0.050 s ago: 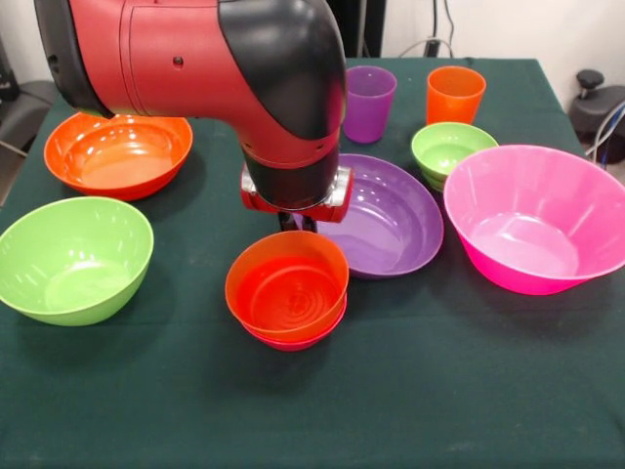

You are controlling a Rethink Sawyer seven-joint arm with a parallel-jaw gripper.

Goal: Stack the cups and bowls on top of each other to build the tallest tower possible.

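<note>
The tower stands at the front middle: a small orange bowl (288, 285) nested in a small red-magenta bowl (293, 341). My gripper (296, 223) hangs just behind the orange bowl's far rim, mostly hidden by the red wrist and the rim. Beside it to the right lies the purple bowl (391, 223), then the huge pink bowl (537, 217). On the left are the lime green bowl (73, 257) and, farther back, the large orange bowl (117, 151). A small green bowl (451, 149), a purple cup (369, 103) and an orange cup (455, 95) stand at the back right.
A dark green cloth (391, 410) covers the table. The bulky red and black arm (215, 59) fills the upper left and hides what lies behind it. A black device (596, 103) with cables sits past the table's right edge.
</note>
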